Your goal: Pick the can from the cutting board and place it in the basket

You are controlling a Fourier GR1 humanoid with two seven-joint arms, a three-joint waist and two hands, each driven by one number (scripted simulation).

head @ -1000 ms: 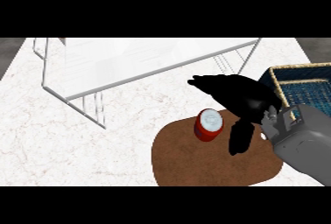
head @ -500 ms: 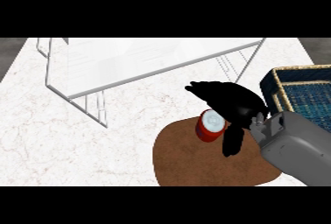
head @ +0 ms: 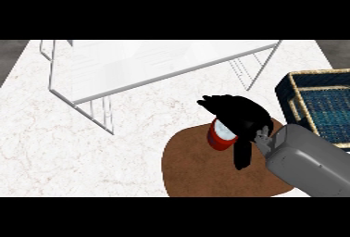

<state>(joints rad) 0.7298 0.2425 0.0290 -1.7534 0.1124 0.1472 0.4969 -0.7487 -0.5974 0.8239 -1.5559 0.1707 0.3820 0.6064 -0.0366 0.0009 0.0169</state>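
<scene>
Head view. Right hand [head: 236,113] has moved left over the last second and now sits over the can [head: 221,135], covering its upper right side. Fingers curve across the far side, thumb hangs down the near right side; they look to be closing round the can, though I cannot tell whether there is contact. My read: the reach is done and the grasp is forming, lift not yet begun.

Can stands upright on the board [head: 198,166], near its upper edge, long axis vertical, pale top facing up, red wall showing at left.

Basket [head: 290,95] lies to the right, apart from the board. Left hand not visible.
</scene>
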